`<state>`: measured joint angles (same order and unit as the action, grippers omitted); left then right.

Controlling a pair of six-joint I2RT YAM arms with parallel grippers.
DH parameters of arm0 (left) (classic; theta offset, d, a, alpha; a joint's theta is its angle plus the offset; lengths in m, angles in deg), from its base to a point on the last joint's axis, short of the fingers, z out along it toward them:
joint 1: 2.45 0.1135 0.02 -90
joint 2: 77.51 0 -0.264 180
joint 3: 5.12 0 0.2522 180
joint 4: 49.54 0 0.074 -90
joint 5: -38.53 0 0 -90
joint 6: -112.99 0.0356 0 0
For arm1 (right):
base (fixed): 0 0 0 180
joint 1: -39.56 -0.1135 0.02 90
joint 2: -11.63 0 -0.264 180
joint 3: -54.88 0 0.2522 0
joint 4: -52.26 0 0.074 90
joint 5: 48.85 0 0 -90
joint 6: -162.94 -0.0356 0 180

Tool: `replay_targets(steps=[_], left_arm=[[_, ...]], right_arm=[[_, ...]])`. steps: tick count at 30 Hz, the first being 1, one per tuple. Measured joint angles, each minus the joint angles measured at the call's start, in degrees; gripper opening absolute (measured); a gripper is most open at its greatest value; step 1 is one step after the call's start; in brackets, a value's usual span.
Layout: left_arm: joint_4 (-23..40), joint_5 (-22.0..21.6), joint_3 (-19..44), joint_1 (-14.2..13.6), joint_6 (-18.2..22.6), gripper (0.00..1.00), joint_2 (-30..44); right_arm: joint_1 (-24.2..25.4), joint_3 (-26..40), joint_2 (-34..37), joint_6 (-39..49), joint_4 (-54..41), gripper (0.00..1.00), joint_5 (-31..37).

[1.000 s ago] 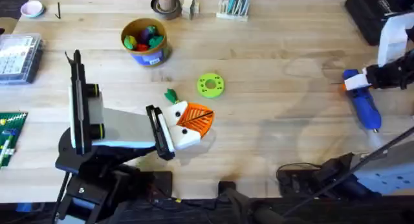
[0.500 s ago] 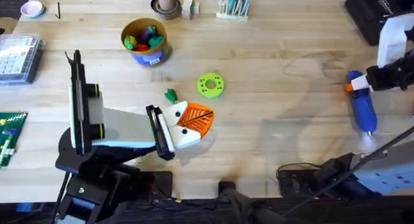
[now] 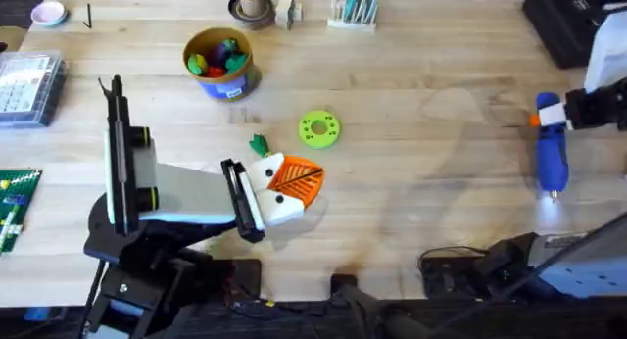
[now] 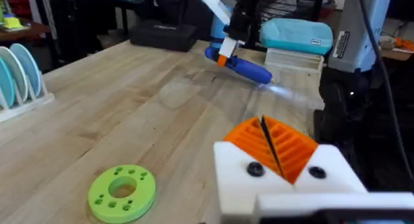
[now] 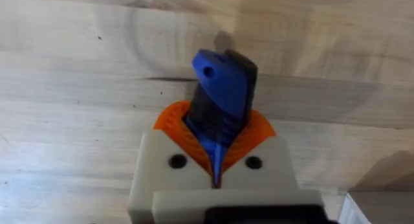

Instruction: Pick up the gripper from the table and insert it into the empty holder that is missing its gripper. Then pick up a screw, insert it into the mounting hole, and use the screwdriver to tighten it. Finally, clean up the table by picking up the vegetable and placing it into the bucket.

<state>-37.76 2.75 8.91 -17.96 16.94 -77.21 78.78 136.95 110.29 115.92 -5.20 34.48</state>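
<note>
Overhead, right edge of the surface (image 3: 411,202): my right hand (image 3: 573,112) is clamped on the screwdriver (image 3: 551,153) by its blue handle near the back end.
Overhead, long axis: the blue body points back toward my bases, with the thin bit lowest and a small glow on the wood under it.
Overhead, near the middle: my left hand (image 3: 284,187) rests with its white fingers and orange pads pressed together, holding nothing.
Overhead, the vegetable (image 3: 259,144): it lies just beside my left hand, between that hand and the lime disc (image 3: 319,129).
Overhead, the bucket (image 3: 221,63): it stands farther back on the left, with colored toys inside.
Overhead, which arm is nearer: the left one, I think, for both the vegetable and the bucket. The right hand is well apart from them.
Left wrist view: my left pads (image 4: 284,143) are closed on each other, the lime disc sits near them, and the screwdriver hangs tilted far across the wood.
Right wrist view: my right fingers (image 5: 169,169) squeeze the blue screwdriver between the orange pads, above bare wood.
Holder and screw hole: I cannot tell where they are.
</note>
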Motion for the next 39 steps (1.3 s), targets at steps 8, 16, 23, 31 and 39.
replay_targets(steps=[8, 16, 23, 31, 39], left_arm=[[0.00, 0.00, 0.00, 0.00, 0.00, 0.005, 0.00], [0.00, 0.00, 0.00, 0.00, 0.00, 0.005, 0.00], [-0.02, 0.00, 0.00, 0.00, 0.00, 0.005, 0.00], [0.00, 0.00, 0.00, 0.00, 0.00, 0.005, 0.00], [0.00, 0.00, 0.00, 0.00, 0.00, 0.005, 0.00]], right_arm=[[0.00, -0.02, -8.50, -6.48, 4.11, 0.021, -10.76], [-3.18, -0.02, -18.33, -9.86, 5.46, 0.021, -18.93], [-10.40, -0.24, -28.39, -15.62, 11.25, 0.021, -21.09], [-14.12, -0.28, -41.47, -21.65, 16.63, 0.021, -21.88], [-14.32, -6.53, -51.70, -25.77, 17.52, 0.021, -22.17]])
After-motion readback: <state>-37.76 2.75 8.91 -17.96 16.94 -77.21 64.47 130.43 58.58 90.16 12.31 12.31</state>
